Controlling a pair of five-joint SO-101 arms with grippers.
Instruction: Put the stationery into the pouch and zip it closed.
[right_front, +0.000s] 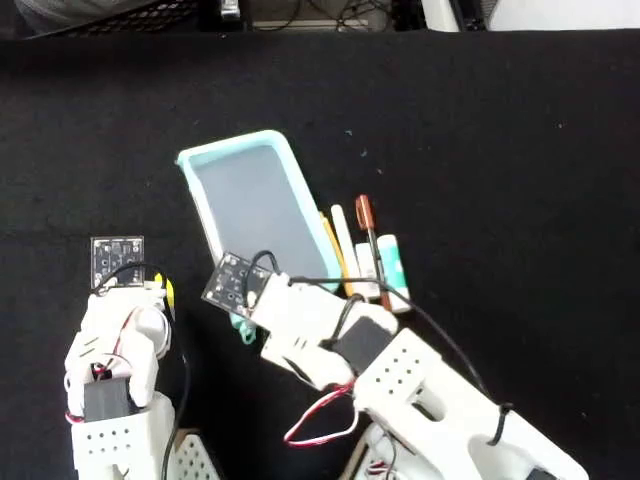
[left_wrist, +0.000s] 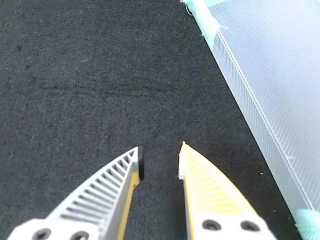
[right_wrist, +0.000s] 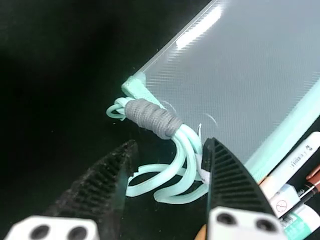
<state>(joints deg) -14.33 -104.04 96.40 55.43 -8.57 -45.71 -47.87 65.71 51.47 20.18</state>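
Translucent pouch (right_front: 255, 200) (mint trim, grey-bound cord pull (right_wrist: 152, 119)) lies flat; right hand (right_wrist: 169, 144) gapes astride that pull, unclamped; left hand (left_wrist: 160, 148) parted, empty.

Near end of pouch (right_front: 250, 195) and lower ends of pens (right_front: 368, 245) hidden under the right arm (right_front: 330, 330); most of the pouch cropped by the left wrist view's edge.

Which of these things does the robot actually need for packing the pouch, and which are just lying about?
Needed for the job:
pouch
zip cord
pens and markers beside the pouch
left gripper
right gripper

Just there:
black table cover
cables beyond its far edge
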